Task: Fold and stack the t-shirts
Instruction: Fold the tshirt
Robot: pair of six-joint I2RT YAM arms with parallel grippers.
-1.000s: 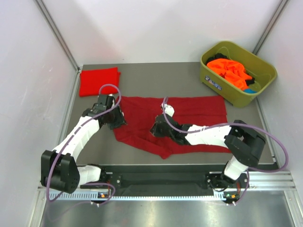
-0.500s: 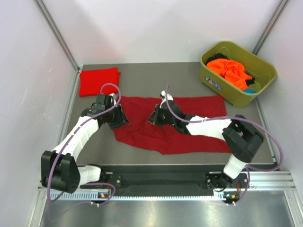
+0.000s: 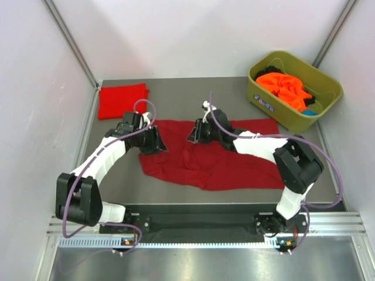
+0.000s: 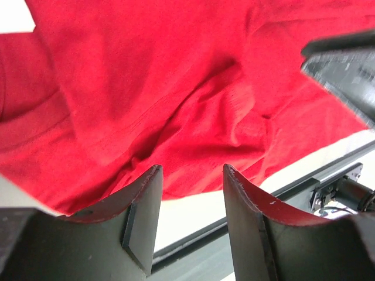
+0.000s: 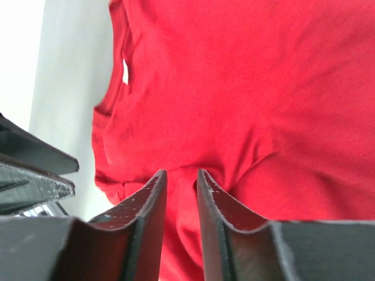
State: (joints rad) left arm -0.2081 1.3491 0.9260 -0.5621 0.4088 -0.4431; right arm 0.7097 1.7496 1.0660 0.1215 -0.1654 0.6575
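Note:
A dark crimson t-shirt (image 3: pixel 234 158) lies spread and creased across the middle of the table. My left gripper (image 3: pixel 159 143) is open and empty at the shirt's left part; in the left wrist view (image 4: pixel 191 170) its jaws stand apart just off the cloth (image 4: pixel 176 88). My right gripper (image 3: pixel 193 133) is near the shirt's far edge. In the right wrist view (image 5: pixel 181 172) its jaws are slightly apart and empty, with the crimson cloth (image 5: pixel 246 88) beyond them. A brighter red t-shirt (image 3: pixel 123 100) lies folded at the back left. Orange t-shirts (image 3: pixel 284 88) lie in the tub.
An olive-green plastic tub (image 3: pixel 325 88) stands at the back right corner. White walls close in the table on the left, back and right. A metal rail (image 3: pixel 199 222) runs along the near edge by the arm bases.
My right gripper has moved from the shirt's near middle toward its far edge, and the shirt's near flap has drawn in. My left gripper has shifted a little to the right.

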